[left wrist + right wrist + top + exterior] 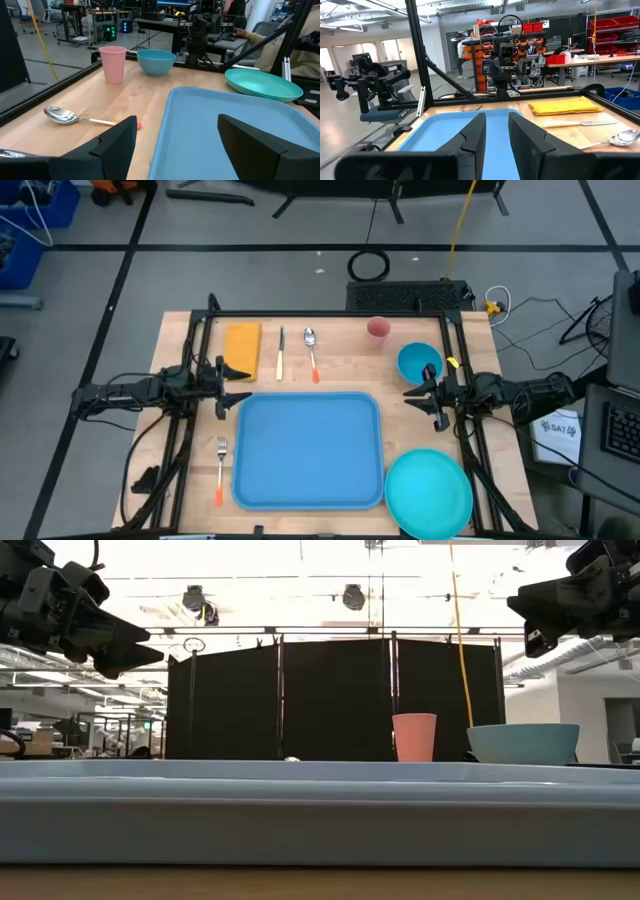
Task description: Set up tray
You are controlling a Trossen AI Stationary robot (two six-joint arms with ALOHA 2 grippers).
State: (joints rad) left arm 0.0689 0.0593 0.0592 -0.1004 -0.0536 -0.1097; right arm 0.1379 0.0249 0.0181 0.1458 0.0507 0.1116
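High view is showing the large flat blue plastic tray (308, 450) with rounded corners lying bare on the wooden counter (190, 480), between the two arms. The left pincer (232, 386) is hovering just off the tray's corner, its fingers spread wide, with nothing between them. The right pincer (424, 397) is hanging at the tray's opposite side, fingers parted by a narrower gap and likewise holding nothing.

Beyond the left pincer, away from the tray, a folded yellow cloth (242, 344), a cream-handled table knife (281, 352) and a steel spoon with an orange-tipped handle (312, 352) are lying side by side; a steel fork with an orange handle (220, 468) is lying just beside the tray's short left edge, on the near side of that pincer. Close to the right pincer are sitting a round blue bowl (419, 362) and, a little farther off, a pink plastic cup (377, 330), while a round turquoise plate (429, 492) is resting near the tray's corner (overlapping its rim or not, I cannot tell).

Judging from this, nothing is loaded yet, so the setting-up is only beginning. The next move probably calls for one pincer to descend onto a nearby piece, the bowl being nearest to the right one, closing on its rim and carrying it over the raised edge.
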